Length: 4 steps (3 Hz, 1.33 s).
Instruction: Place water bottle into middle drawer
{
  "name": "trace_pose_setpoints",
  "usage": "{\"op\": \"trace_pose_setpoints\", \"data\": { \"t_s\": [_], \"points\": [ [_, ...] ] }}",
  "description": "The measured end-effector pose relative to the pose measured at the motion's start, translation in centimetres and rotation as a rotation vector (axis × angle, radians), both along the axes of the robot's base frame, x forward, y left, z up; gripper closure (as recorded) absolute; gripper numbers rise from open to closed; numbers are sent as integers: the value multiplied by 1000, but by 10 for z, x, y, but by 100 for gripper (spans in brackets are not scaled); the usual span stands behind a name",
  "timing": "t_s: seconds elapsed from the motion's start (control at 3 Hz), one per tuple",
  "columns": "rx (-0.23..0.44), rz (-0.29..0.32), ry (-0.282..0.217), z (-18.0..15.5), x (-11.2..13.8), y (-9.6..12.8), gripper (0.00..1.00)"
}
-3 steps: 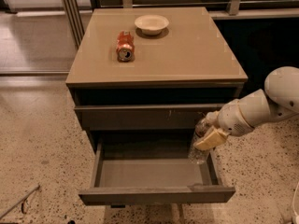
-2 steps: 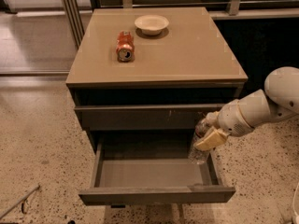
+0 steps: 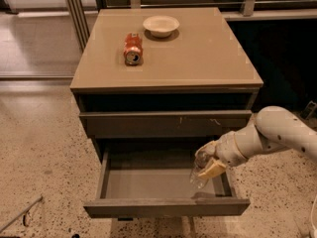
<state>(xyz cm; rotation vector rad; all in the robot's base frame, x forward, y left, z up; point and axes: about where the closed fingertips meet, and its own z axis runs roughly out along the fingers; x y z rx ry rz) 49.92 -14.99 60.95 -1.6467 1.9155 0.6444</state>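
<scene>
middle drawer [image 3: 148, 185]: pulled open nearest me; I see its flat grey floor, but the arm hides the right rear corner.
water bottle [image 3: 198, 175]: tilted over the drawer's right side; the clear body is hard to make out.
gripper [image 3: 209, 163]: clenched around the bottle, over the drawer's right side.
scratched drawer front [image 3: 166, 124]: closed, just above.
soda can [image 3: 132, 48]: lying on the cabinet top [image 3: 208, 53].
bowl [image 3: 161, 25]: just beyond the can.

On the table [image 3: 198, 58] a can [image 3: 132, 48] lies left of centre, with a bowl [image 3: 161, 25] behind it to the right. Below the top, a closed drawer front [image 3: 166, 124] sits above the pulled-out middle drawer [image 3: 148, 182]. At its right end the gripper [image 3: 210, 162] holds the water bottle [image 3: 199, 171], tilted.
</scene>
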Motion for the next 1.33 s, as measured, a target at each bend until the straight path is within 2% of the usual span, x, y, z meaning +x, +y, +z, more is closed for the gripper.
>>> {"op": "trace_pose_setpoints", "data": {
  "t_s": [0.33, 0.67, 1.0, 1.33],
  "points": [
    [15, 20, 10, -16, -3, 2, 100],
    [-24, 36, -14, -23, -4, 3, 100],
    [-50, 69, -94, -42, 8, 0, 100],
    [-34, 86, -166, -63, 30, -1, 100]
  ]
}}
